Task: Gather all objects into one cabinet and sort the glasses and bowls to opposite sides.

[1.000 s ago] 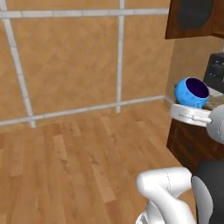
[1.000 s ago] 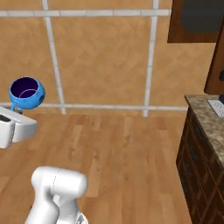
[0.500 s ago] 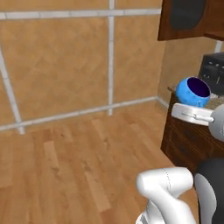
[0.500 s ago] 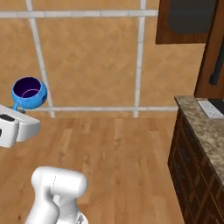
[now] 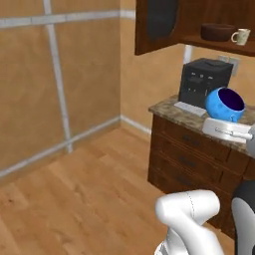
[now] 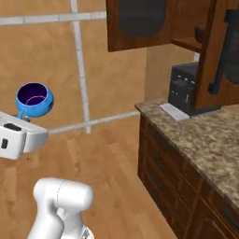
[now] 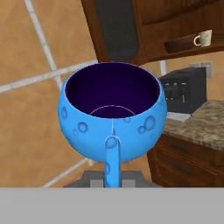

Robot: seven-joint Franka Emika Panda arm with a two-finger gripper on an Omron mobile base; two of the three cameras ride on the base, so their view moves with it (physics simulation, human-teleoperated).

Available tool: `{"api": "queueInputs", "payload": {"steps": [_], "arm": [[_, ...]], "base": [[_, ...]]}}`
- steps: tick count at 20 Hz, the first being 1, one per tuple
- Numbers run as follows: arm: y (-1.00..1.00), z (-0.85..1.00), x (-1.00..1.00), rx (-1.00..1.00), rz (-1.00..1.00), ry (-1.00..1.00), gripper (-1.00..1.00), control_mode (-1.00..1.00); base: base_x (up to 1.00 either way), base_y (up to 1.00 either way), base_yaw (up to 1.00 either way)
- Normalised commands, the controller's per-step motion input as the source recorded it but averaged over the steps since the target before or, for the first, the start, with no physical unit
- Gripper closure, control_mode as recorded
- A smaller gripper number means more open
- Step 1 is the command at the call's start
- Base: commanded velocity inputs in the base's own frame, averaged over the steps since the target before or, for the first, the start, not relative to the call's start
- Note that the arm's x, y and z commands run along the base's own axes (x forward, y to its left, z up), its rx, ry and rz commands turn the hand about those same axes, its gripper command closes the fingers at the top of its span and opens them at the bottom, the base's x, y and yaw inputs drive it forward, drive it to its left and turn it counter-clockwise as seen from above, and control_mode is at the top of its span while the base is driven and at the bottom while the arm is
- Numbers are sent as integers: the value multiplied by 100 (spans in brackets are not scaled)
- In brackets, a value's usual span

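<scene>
A glossy blue mug (image 5: 225, 104) (image 6: 33, 100) (image 7: 113, 113) with a dark purple inside is held upright in the air, with my gripper (image 5: 225, 121) (image 6: 22, 115) shut on its lower edge. The dark reddish-brown wall cabinet (image 5: 164, 27) (image 6: 140, 23) (image 7: 114, 27) hangs ahead with its doors open. On its inner shelf stand a wide brown wooden bowl (image 5: 217, 31) (image 7: 179, 43) and, to its right, a cream mug (image 5: 240, 36) (image 7: 202, 38). The mug in my grip is lower than that shelf and in front of it.
A black appliance (image 5: 204, 79) (image 6: 184, 88) stands on the granite counter (image 6: 205, 135) under the cabinet, above dark drawer fronts (image 5: 189, 159). An open cabinet door (image 6: 219, 51) juts out over the counter. The wooden floor (image 5: 74, 199) lies to the left, along the tiled wall.
The whole picture has shifted, so the base has moved: the wall cabinet, counter and appliance now stand nearer and more central. The blue mug stays in my grip.
</scene>
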Motion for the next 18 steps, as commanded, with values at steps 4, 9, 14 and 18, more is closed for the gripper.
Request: {"api": "queueInputs", "payload": {"steps": [4, 9, 14, 18], "arm": [[0, 0, 0, 0, 0, 0, 100, 100], [0, 0, 0, 0, 0, 0, 100, 100], [0, 0, 0, 0, 0, 0, 100, 100], [0, 0, 0, 0, 0, 0, 100, 100]], "base": [[82, 42, -72], [45, 29, -68], [71, 22, -67], [100, 38, -46]]}}
